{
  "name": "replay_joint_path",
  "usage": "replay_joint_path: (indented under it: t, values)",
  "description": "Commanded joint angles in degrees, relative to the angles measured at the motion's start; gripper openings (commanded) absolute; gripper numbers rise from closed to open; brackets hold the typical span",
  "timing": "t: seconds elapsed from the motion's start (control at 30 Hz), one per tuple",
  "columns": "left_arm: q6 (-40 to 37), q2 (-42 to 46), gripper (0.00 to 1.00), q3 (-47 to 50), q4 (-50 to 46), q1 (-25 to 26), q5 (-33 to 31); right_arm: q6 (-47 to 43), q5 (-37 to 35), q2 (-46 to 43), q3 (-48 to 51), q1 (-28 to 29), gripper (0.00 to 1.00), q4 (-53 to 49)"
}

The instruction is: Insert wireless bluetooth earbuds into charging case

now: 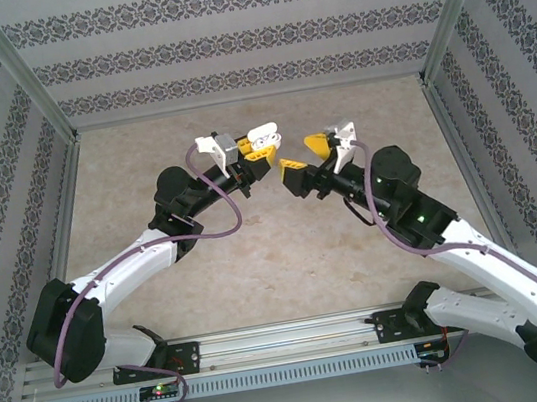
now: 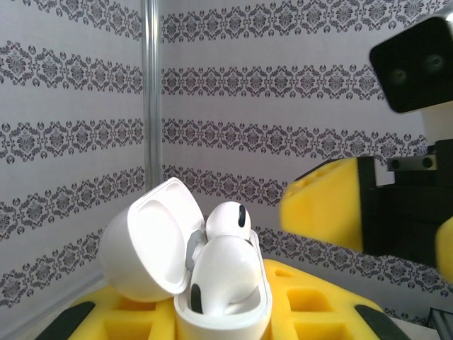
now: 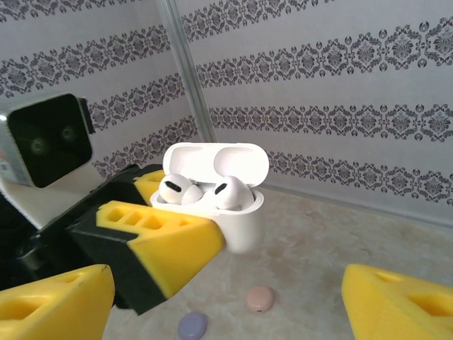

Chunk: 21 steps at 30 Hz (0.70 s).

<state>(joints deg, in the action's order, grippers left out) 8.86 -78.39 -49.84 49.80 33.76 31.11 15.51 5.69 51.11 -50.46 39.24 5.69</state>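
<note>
In the top external view, the left claw (image 1: 259,150) is seen clenched on a white charging case (image 1: 263,134), which is carried clear of the table (image 1: 258,263) with its lid raised. The right claw (image 1: 304,153) is found just beside the left claw, tip facing tip, with its yellow jaws parted and nothing held between them. In the left wrist view, the case is gripped low between this claw's own yellow fingers (image 2: 283,280), and the lid (image 2: 145,241) is swung open towards the claw's left. Two white earbuds (image 2: 225,273) are seated in the case body, one behind the other, with their rounded heads standing proud of the rim. One yellow finger of the right claw is noted ahead and to the right, apart from the case. In the right wrist view, this claw's own fingers (image 3: 49,304) are recorded at the two lower corners, spread wide and released. Straight ahead of this claw the case is held by the left claw's black-and-yellow finger, and both earbuds are seen side by side under the open lid. On the table below the case, ahead of the right claw, a pink case (image 3: 260,299) and a purple case (image 3: 192,326) are observed, near each other but not touching. A patterned wall (image 3: 340,71) is noted behind.
</note>
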Motion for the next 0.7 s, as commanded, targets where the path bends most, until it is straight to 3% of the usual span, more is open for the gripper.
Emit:
replay_joint_path:
  t: [0.0,0.27,0.67]
  values:
    - [-1.6,0.1,0.00,-1.8,3.7,0.4,-0.7,2.2,0.3,-3.1,1.1,-0.4,0.84,-3.1]
    - [-4.5,-0.2,0.00,-0.4,3.1,0.4,-0.6,7.8,-1.3,-3.1,-1.7,-6.7,0.82,-10.1]
    - [-13.4,-2.2,0.00,3.3,-0.6,0.2,2.5,15.3,3.4,14.7,-21.4,-17.5,0.74,-25.6]
